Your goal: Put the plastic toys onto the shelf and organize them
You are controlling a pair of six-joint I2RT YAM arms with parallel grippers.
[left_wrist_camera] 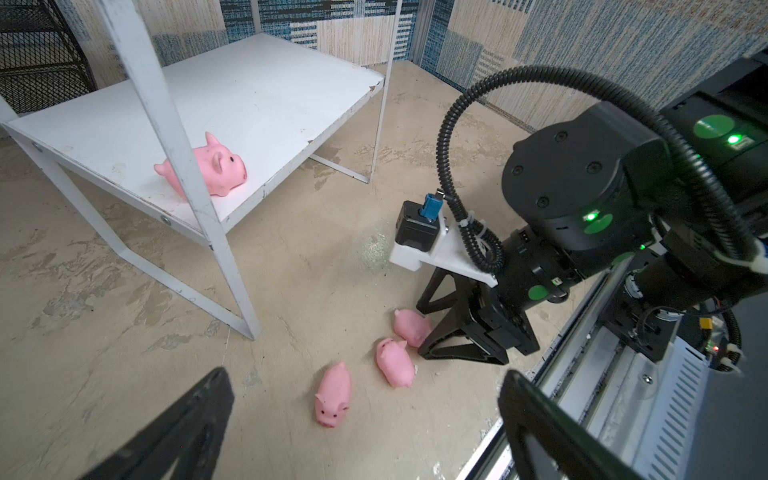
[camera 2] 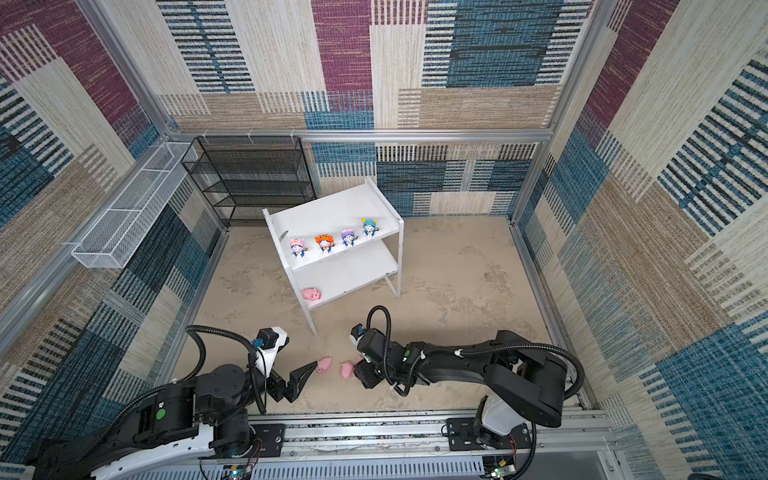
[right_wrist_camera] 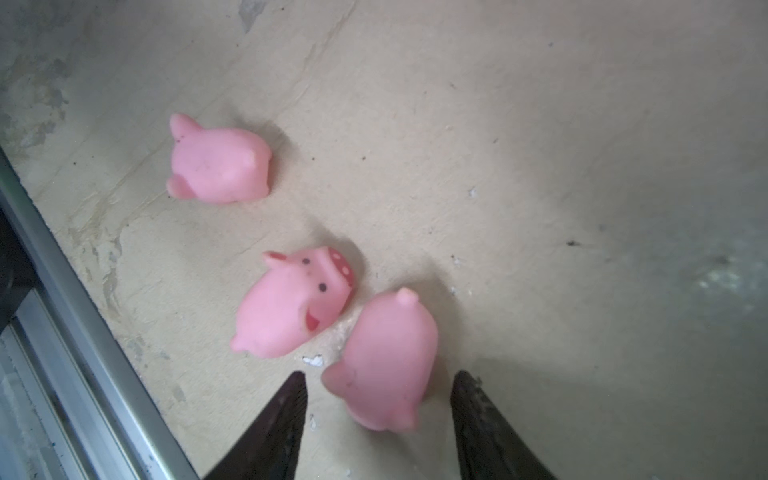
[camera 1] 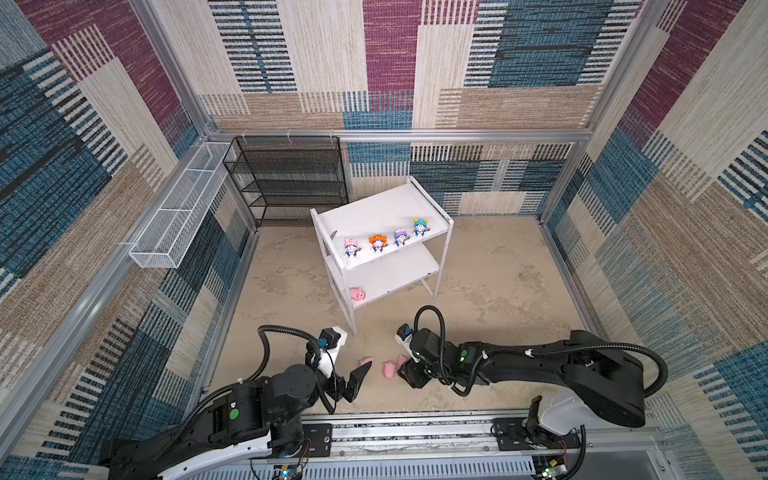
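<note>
The right end effector (right_wrist_camera: 380, 378) sits around a pink pig (right_wrist_camera: 386, 353) on the table (right_wrist_camera: 540, 166).
It is released: its fingers are on each side of the pig and do not touch it. The middle pig (right_wrist_camera: 291, 307) and the far pig (right_wrist_camera: 218, 166) lie close by. The left end effector (left_wrist_camera: 365, 376) is released too, spread wide. On the shelf (camera 1: 374, 212), the fourth pig (camera 1: 356, 294) is on the low board. The pink-hood figure (camera 1: 352, 247), orange-hood figure (camera 1: 377, 243), purple-hood figure (camera 1: 400, 237) and teal-hood figure (camera 1: 419, 227) stand on top.
</note>
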